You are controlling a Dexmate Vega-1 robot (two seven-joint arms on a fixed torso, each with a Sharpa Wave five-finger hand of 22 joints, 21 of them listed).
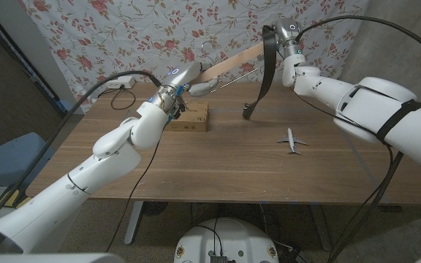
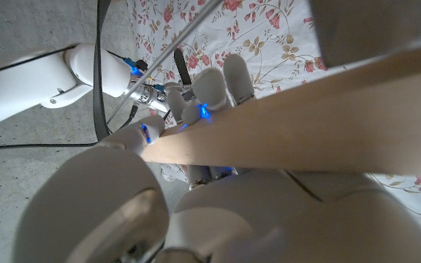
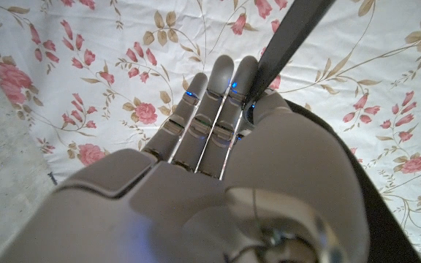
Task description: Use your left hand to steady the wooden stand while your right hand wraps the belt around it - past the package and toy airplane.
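Note:
The wooden stand's long bar [image 1: 232,64] slants up from the table's back left toward the right. My left hand [image 1: 187,80] grips the bar's lower end; in the left wrist view its fingers [image 2: 210,91] curl over the bar [image 2: 305,124]. Under that hand sits a brown block [image 1: 190,117], either the stand's base or a package. My right hand [image 1: 283,35] holds the black belt [image 1: 266,77] at the bar's upper end, and the belt hangs down to the table. In the right wrist view the belt [image 3: 292,35] runs beside that hand's fingers [image 3: 214,109]. The toy airplane [image 1: 291,140] lies front right.
A thin metal rod [image 1: 237,79] runs under the bar. A white power strip [image 1: 123,83] lies at the table's back left corner. A floral cloth [image 1: 159,29] hangs behind the table. A blue seat [image 1: 9,157] stands left of the table. Bare wood [image 1: 218,172] spans the front.

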